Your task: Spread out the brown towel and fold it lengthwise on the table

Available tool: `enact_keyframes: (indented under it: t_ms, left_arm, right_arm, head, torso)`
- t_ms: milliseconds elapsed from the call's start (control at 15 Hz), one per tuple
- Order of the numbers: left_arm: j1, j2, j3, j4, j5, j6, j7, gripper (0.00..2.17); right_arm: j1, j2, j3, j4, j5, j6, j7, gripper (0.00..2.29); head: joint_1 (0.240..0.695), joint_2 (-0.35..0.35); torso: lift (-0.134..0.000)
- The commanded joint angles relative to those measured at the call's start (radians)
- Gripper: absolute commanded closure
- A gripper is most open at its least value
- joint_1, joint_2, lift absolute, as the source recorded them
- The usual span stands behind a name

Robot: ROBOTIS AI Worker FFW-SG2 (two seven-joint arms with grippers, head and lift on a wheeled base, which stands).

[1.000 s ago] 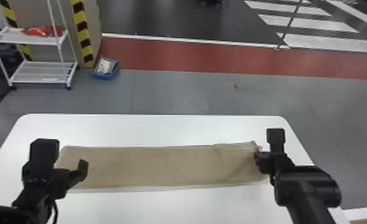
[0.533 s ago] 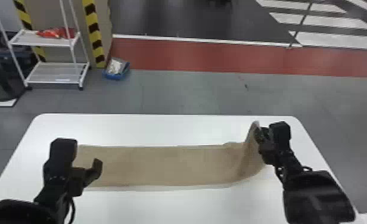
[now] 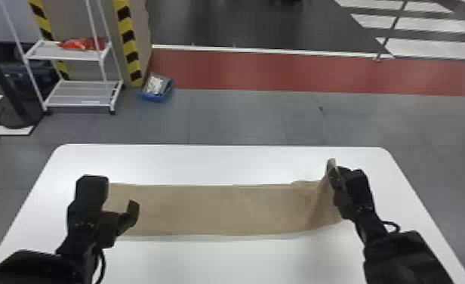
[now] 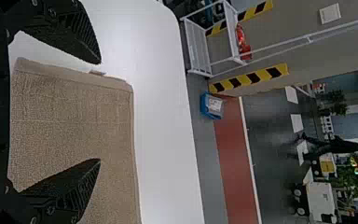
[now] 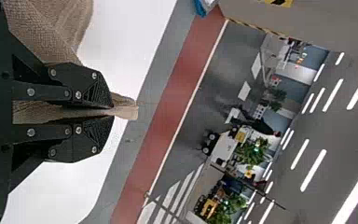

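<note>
right gripper (image 5: 112, 111): clamped on the raised towel (image 3: 220, 211) end, right of frame. left gripper (image 4: 99, 111): wide, lower left. towel: across the table (image 3: 220, 162), lower centre. caution: a one-sided pull may skew the strip.

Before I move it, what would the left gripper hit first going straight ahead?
Probably the brown towel, near its left end, which shows behind the open left gripper. The gripper's height and tilt are hard to judge, so possibly the table just beyond.
</note>
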Motion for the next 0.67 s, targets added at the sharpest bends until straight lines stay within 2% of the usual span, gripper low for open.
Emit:
enact_keyframes:
  t_ms: [0, 133, 200, 333, 400, 533, 600]
  left_arm:
    - [-0.001, -0.001, -0.002, -0.003, 0.002, 0.0, -0.007, 0.16]
    - [0.006, -0.001, -0.002, 0.01, 0.048, -0.049, -0.056, 0.21]
    - [0.003, -0.003, -0.02, 0.054, 0.066, -0.159, -0.082, 0.28]
    - [-0.012, -0.011, -0.054, 0.14, 0.095, -0.35, -0.124, 0.55]
    - [-0.034, -0.011, -0.078, 0.189, 0.14, -0.42, -0.171, 0.71]
    - [-0.095, -0.018, -0.137, 0.292, 0.184, -0.478, -0.239, 1.18]
    - [-0.138, -0.024, -0.189, 0.365, 0.183, -0.546, -0.239, 1.26]
  right_arm:
    - [0.005, 0.001, 0.0, -0.001, 0.004, 0.007, -0.001, 1.0]
    - [0.008, 0.003, 0.0, -0.007, 0.002, 0.02, -0.001, 1.0]
    - [0.013, 0.003, -0.002, -0.01, 0.001, 0.017, -0.001, 1.0]
    - [0.013, 0.004, -0.002, -0.01, -0.004, 0.02, -0.002, 1.0]
    - [0.014, 0.004, -0.003, -0.01, -0.007, 0.02, -0.004, 1.0]
    - [0.017, 0.004, -0.006, -0.01, -0.009, 0.017, -0.004, 1.0]
    - [0.019, 0.004, -0.009, -0.011, -0.01, 0.02, -0.004, 1.0]
  head:
    - [0.695, -0.102]
    - [0.695, -0.108]
    - [0.695, -0.113]
    - [0.695, -0.135]
    - [0.695, -0.147]
    - [0.695, -0.174]
    - [0.695, -0.204]
  torso:
    - [0.0]
    - [0.0]
    - [0.0]
    - [0.0]
    - [0.0]
    - [0.0]
    - [0.0]
